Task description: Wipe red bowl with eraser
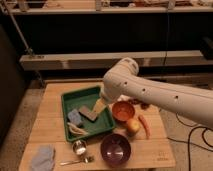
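eraser (89, 113), a flat brownish-grey rectangular block, lies inside the green plastic tray (70, 95); probably light and stiff, best pinched across its narrow sides. the pale gripper (99, 105) hangs spread over the tray's right half.

On the counter (47, 120), the tray (101, 127) holds the eraser (89, 114), with a squarish block (75, 116) to its left. The gripper (98, 106) hangs over the tray, just beside the eraser. The small bowl (123, 110) sits right of the tray, the larger bowl (115, 149) in front.
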Available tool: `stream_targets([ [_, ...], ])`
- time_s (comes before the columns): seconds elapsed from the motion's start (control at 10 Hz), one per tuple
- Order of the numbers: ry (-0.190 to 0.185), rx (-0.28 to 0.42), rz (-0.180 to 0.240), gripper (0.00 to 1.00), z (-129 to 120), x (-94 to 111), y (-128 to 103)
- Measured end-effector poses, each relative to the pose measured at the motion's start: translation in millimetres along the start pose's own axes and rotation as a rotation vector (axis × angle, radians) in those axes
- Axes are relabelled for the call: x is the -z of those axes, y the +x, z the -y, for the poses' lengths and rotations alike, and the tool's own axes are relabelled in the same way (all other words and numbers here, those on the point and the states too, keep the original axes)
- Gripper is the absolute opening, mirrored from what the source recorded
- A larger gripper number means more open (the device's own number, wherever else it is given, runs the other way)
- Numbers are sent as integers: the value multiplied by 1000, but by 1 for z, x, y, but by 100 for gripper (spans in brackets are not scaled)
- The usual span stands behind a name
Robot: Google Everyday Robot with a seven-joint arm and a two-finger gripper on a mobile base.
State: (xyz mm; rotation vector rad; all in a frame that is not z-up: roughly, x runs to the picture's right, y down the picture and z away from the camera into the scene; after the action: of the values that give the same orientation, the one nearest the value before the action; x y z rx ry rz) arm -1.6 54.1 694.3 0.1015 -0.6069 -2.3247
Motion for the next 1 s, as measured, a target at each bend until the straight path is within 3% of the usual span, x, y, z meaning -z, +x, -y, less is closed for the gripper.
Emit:
stream_targets([
  [0.3, 66, 139, -21, 80, 26, -23, 25],
  [0.6, 128, 274, -32, 80, 72, -65, 66],
  [0.8, 169, 324, 5, 80, 91, -117, 76],
  [1.0, 188, 319, 40, 80, 88, -157, 73],
])
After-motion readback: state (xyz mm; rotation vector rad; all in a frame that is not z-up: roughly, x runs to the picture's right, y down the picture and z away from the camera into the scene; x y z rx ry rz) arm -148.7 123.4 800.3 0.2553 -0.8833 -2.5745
